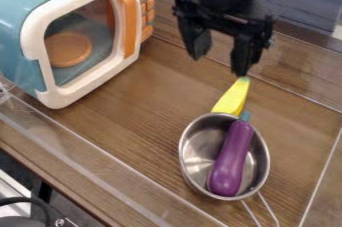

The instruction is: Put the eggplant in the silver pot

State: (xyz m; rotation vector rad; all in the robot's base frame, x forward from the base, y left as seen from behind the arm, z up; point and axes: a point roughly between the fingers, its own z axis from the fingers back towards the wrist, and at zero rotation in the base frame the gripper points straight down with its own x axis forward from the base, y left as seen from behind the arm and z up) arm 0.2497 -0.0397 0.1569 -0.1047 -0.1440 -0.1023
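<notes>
The purple eggplant (233, 158) lies lengthwise inside the silver pot (197, 148), which sits on the wooden table at the lower right. My gripper (221, 54) hangs open above the table, up and behind the pot, well apart from the eggplant. Nothing sits between its black fingers (245, 56).
A yellow corn-like toy (233, 97) lies just behind the pot, touching its rim. A teal and white toy microwave (74, 31) with its door closed stands at the left. A clear plastic wall (120, 185) borders the table's front and right.
</notes>
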